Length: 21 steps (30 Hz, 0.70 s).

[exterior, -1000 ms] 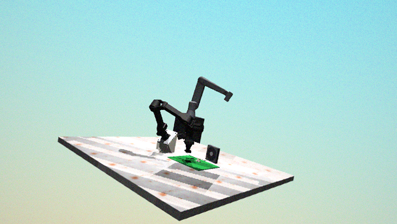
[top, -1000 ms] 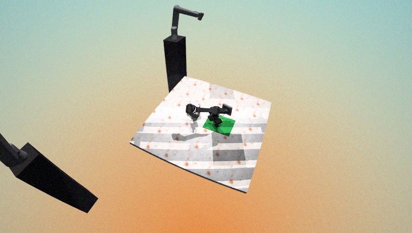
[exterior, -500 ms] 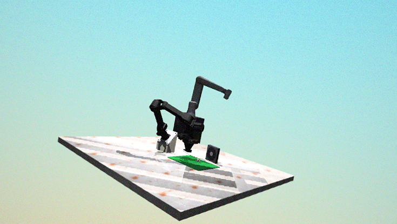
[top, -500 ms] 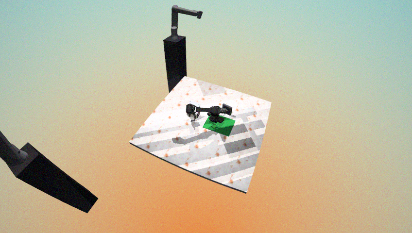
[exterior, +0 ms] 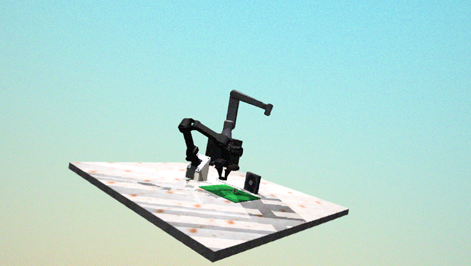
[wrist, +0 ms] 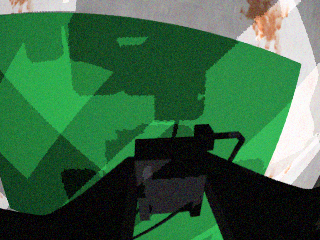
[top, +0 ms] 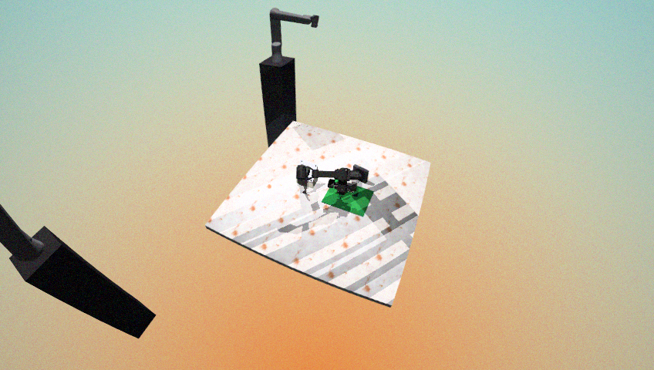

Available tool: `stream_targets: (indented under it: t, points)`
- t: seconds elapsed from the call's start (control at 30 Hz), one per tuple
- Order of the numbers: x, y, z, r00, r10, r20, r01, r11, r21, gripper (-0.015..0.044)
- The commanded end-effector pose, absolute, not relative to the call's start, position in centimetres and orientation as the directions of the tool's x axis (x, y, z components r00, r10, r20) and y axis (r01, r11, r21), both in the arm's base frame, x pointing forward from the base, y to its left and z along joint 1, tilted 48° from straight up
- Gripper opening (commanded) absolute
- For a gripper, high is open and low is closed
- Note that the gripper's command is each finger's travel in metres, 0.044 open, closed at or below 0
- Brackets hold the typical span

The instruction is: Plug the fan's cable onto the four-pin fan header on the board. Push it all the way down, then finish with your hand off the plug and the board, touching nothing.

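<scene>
My gripper (top: 342, 192) (exterior: 222, 178) (wrist: 168, 163) points down, shut on the fan cable's dark plug (wrist: 175, 192). In the exterior view the fingertips stand a little above the back part of the green board (top: 362, 208) (exterior: 238, 199) (wrist: 250, 75), with a gap below them. A black cable (wrist: 242, 137) bends out to the right of the fingers in the wrist view. The square dark fan (top: 361, 173) (exterior: 247, 179) stands upright beside the board. A tiny pale part (exterior: 235, 189) sits on the board; I cannot tell whether it is the four-pin header. The plug's underside is hidden.
A pale wedge-shaped block (exterior: 202, 174) stands by the arm's base, left of the board in the exterior view. Black pedestals (top: 278, 95) (top: 87, 284) with grey arms stand beyond the table (top: 257, 206) (exterior: 111, 182). Shadows cross the table and board.
</scene>
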<state>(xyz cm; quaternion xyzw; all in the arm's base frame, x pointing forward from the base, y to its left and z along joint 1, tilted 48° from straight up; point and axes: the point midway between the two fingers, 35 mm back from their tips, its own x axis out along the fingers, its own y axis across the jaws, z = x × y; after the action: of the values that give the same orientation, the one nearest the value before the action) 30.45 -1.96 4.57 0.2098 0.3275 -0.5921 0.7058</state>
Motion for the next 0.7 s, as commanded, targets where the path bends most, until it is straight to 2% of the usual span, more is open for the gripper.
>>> stream_targets:
  t: [0.0, 0.33, 0.67]
  points:
    - [30.63, -1.82, 4.57, 0.084, -0.703, -0.706, 0.933, 0.305, -0.192, 0.0]
    - [30.7, -1.74, 4.49, 0.077, -0.71, -0.7, 0.76, 0.496, -0.42, 0.0]
    - [30.76, -1.66, 4.41, 0.069, -0.717, -0.694, 0.498, 0.628, -0.598, 0.0]
